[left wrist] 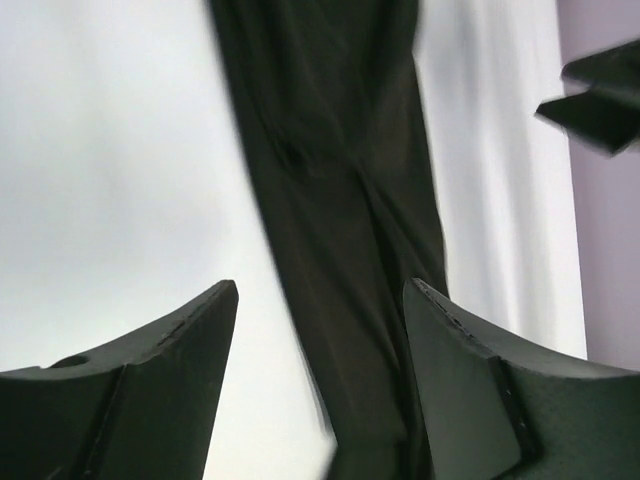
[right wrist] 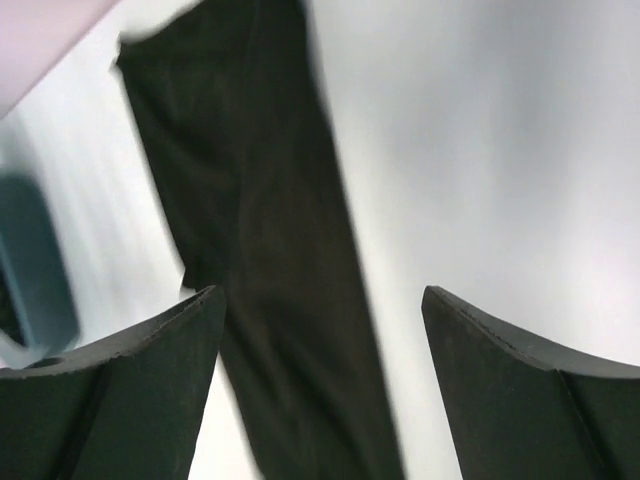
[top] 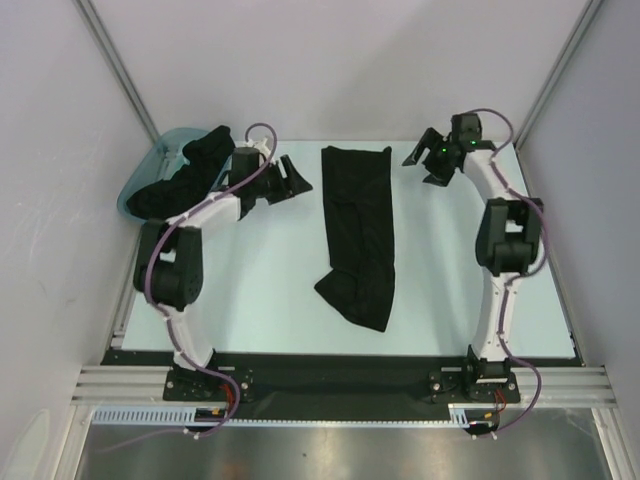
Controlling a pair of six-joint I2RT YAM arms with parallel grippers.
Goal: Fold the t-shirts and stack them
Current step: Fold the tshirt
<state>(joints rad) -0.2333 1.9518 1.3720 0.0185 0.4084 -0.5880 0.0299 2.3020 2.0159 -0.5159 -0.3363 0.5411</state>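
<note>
The pale table point(top: 250, 300) carried one black t-shirt point(top: 358, 240) down its middle, folded lengthwise into a long narrow strip that ran from the far side toward the near side. Its near end was bunched and skewed to the left, and no crosswise fold showed yet. At the far left corner sat the teal tub point(top: 165, 148), with other black shirts point(top: 185, 175) heaped in it and spilling over its rim, unfolded. No stack of finished shirts was visible anywhere. Judged from this, the work stood early: the first shirt was part folded, and the tub's load had not been dealt with. The left gripper point(top: 298, 180) hung just left of the strip's far end, jaws spread and empty. The right gripper point(top: 420, 168) hung to the right of that end, likewise spread and holding nothing.
</note>
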